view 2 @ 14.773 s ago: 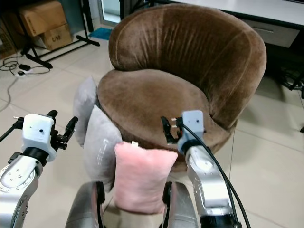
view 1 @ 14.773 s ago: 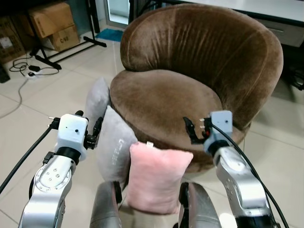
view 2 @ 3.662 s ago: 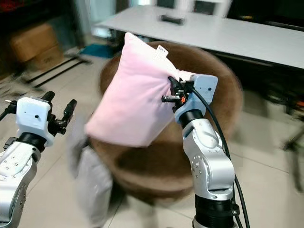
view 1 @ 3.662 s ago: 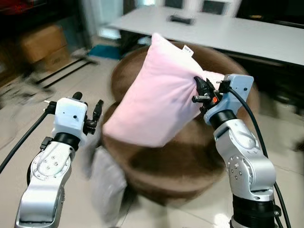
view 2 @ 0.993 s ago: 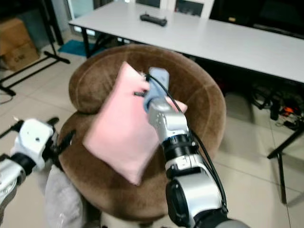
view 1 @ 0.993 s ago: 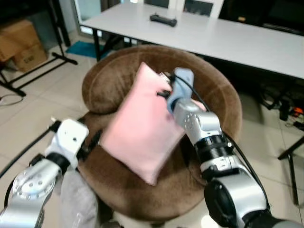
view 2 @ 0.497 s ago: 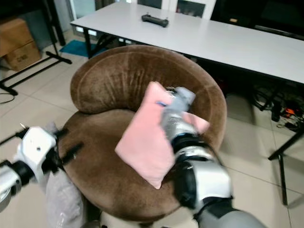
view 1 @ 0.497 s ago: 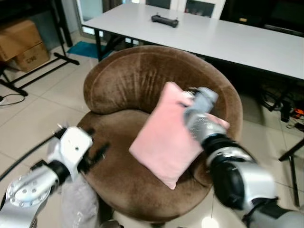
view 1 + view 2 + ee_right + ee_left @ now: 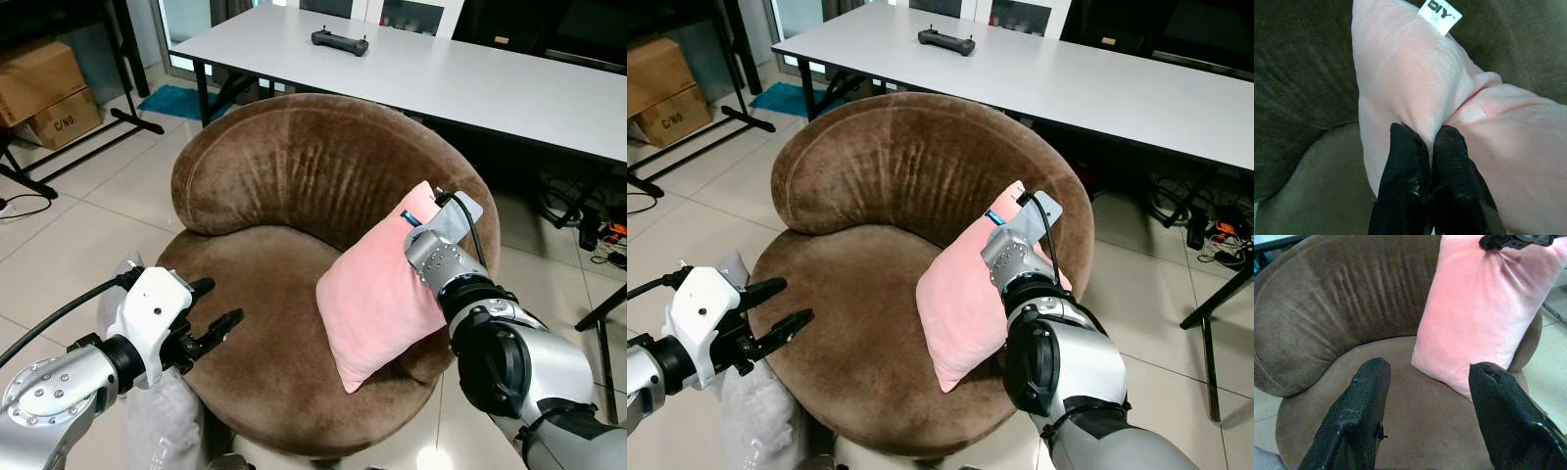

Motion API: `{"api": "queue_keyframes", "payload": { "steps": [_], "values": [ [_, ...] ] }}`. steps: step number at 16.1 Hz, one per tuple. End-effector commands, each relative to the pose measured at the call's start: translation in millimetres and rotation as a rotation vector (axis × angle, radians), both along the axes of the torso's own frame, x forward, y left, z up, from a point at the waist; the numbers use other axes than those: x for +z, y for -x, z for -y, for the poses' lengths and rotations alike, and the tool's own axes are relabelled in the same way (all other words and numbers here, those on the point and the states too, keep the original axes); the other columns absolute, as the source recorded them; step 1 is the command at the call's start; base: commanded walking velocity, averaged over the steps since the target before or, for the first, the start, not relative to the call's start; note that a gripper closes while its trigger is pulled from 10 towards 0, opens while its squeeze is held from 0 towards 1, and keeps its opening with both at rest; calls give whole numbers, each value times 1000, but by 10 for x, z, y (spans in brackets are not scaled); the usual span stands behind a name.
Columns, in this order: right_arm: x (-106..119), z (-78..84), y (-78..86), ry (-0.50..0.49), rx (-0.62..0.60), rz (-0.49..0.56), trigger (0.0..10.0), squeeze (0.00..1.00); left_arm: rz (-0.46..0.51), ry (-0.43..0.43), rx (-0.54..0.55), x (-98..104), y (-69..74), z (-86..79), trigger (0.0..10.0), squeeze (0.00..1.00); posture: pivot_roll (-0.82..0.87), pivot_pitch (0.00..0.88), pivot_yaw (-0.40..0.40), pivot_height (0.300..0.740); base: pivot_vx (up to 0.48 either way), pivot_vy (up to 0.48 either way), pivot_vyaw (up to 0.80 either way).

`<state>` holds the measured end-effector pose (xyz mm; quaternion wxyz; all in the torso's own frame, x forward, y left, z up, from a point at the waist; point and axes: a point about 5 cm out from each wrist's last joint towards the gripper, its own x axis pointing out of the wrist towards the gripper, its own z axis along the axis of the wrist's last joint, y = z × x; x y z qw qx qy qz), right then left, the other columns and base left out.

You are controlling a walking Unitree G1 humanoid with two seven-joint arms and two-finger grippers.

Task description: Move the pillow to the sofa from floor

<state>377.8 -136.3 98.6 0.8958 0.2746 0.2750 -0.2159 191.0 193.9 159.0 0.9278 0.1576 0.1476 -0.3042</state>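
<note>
Pale floor tiles and a long white table (image 9: 470,69) frame the round brown sofa (image 9: 294,186), where the right gripper (image 9: 1425,156) pinches a fold of the pink pillow (image 9: 377,299) near its tagged top edge, fingers (image 9: 1405,171) pressed tight on bunched fabric. Propped upright on the seat against the backrest's right side, the pillow looks light, soft and yielding, best held by a gathered corner. Right arm reaches forward over it, while the left gripper (image 9: 1425,396) hovers spread wide over the seat's front, holding nothing.
</note>
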Motion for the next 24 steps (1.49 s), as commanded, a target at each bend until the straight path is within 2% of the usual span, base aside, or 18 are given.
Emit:
{"api": "queue_keyframes", "payload": {
  "steps": [1,2,3,4,7,9,10,11,13,14,16,17,18,20,21,22,23,24],
  "values": [
    [13,20,-7,0,-8,8,10000,620,15,-6,-15,56,-1,9,10000,0,179,0,-59,740,0,0,0],
    [22,35,-19,31,24,47,10000,1000,13,-7,-16,56,-9,10,10000,0,179,0,-59,740,0,0,0],
    [80,22,-56,28,71,109,10000,1000,14,-7,-16,57,-12,9,10000,0,180,0,-60,740,0,0,0],
    [157,32,-96,-4,66,166,10000,1000,13,-2,-16,54,-15,11,10000,0,180,0,-61,740,0,0,0],
    [295,99,-154,17,72,245,10000,1000,6,11,-16,41,-16,16,10000,0,175,0,-61,740,0,0,0],
    [540,173,-238,-15,101,372,10000,1000,5,40,12,-88,-2,-33,10000,0,164,0,-67,740,0,0,0],
    [726,236,-264,88,122,475,10000,0,39,55,53,-123,-30,-39,10000,0,164,0,-67,740,0,0,0],
    [872,298,-244,220,113,580,10000,0,92,73,114,-135,-88,-30,10000,0,151,0,-67,740,0,0,0],
    [919,313,-135,272,201,633,10000,0,164,93,235,-103,-190,-6,10000,0,126,0,-68,740,0,0,0],
    [901,245,162,315,348,687,10000,0,254,74,348,-36,-244,1,10000,0,113,0,-69,740,0,0,0],
    [837,197,438,353,407,681,10000,0,284,47,373,-29,-216,31,10000,0,98,0,-71,740,0,0,0],
    [776,145,627,375,449,670,10000,0,291,44,390,-44,-188,39,10000,0,87,0,-76,740,0,0,0],
    [751,125,707,395,470,663,10000,0,294,40,401,-51,-177,35,10000,0,87,0,-76,740,0,0,0],
    [610,72,997,419,508,587,10000,0,293,19,432,-82,-126,17,10000,0,80,0,-84,740,0,0,0],
    [561,81,1096,426,509,549,10000,0,297,3,441,-95,-112,5,10000,0,80,0,-86,740,0,0,0],
    [560,98,1143,484,519,549,10000,0,309,-17,449,-106,-104,-17,10000,0,78,0,-87,740,-244,0,0],
    [547,126,1175,540,520,537,10000,0,322,-14,465,-110,-96,-32,10000,0,77,0,-86,740,-255,0,0],
    [530,141,1184,545,516,523,10000,0,325,-12,468,-108,-97,-32,10000,0,76,0,-84,740,-259,0,0]
  ]
}}
